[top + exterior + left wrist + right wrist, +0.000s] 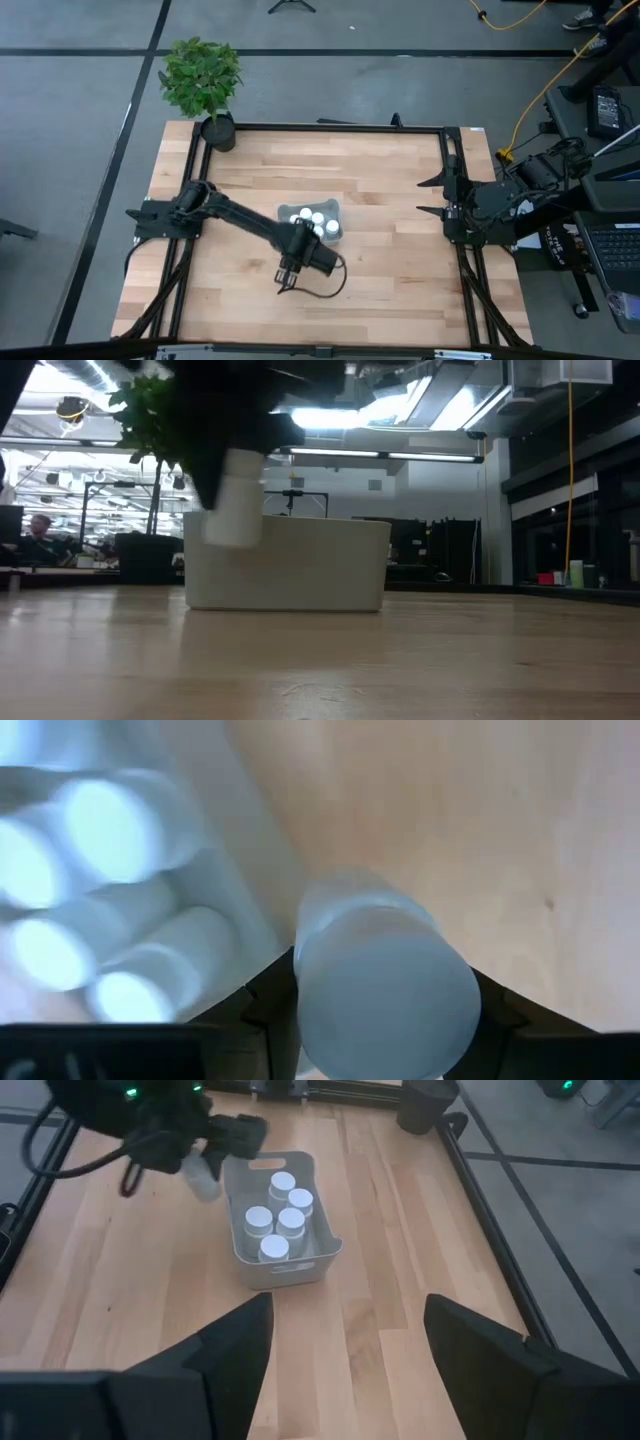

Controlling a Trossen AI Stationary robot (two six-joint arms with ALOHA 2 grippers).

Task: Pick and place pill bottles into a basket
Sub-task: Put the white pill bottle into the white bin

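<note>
Left hand (pixel 205 1165) grips a bottle (pixel 200 1178) just outside the basket (pixel 290 1265); right hand (pixel 345 1335) waits open at the desk (pixel 390 200) edge.

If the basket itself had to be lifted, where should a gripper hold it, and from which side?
A guess: grip the basket by its thin upright end wall, coming from above, near the corner clear of the pill bottles. The rim is open there.

Five pill bottles (pixel 277 1215) stand in the basket (pixel 290 1266); a sixth bottle (pixel 201 1180) apparently hangs just outside it.
</note>
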